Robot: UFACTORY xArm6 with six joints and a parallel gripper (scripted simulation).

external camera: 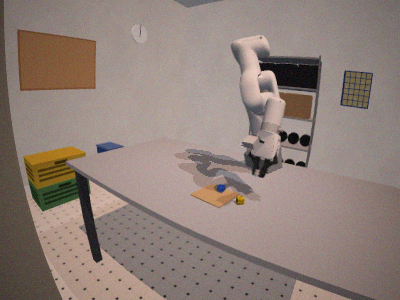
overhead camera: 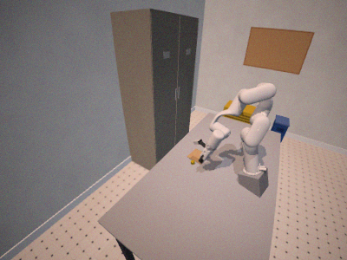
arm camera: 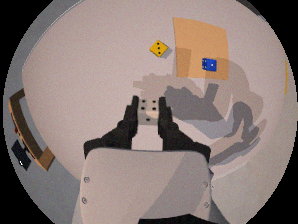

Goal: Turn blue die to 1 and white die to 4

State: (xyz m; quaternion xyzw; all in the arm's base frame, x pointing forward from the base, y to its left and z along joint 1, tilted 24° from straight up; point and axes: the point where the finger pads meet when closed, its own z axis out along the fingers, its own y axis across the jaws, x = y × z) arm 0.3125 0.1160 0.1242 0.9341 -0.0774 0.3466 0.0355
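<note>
My gripper (arm camera: 148,104) (external camera: 262,172) (overhead camera: 201,159) is shut on the white die (arm camera: 149,108) and holds it above the table, beside the mat. The face of the white die turned to the wrist camera shows four pips. The tan mat (arm camera: 196,42) (external camera: 210,194) (overhead camera: 195,153) lies flat on the table. The blue die (arm camera: 209,64) (external camera: 220,188) sits on the mat. The yellow die (arm camera: 158,48) (external camera: 240,200) (overhead camera: 193,162) lies on the table just off the mat's edge.
The grey table (overhead camera: 186,204) (external camera: 320,220) carries the arm's base (overhead camera: 252,179). A tall cabinet (overhead camera: 156,82) stands beyond the table's left edge. Crates (external camera: 52,175) stand on the floor and a shelf unit (external camera: 295,110) stands at the back wall.
</note>
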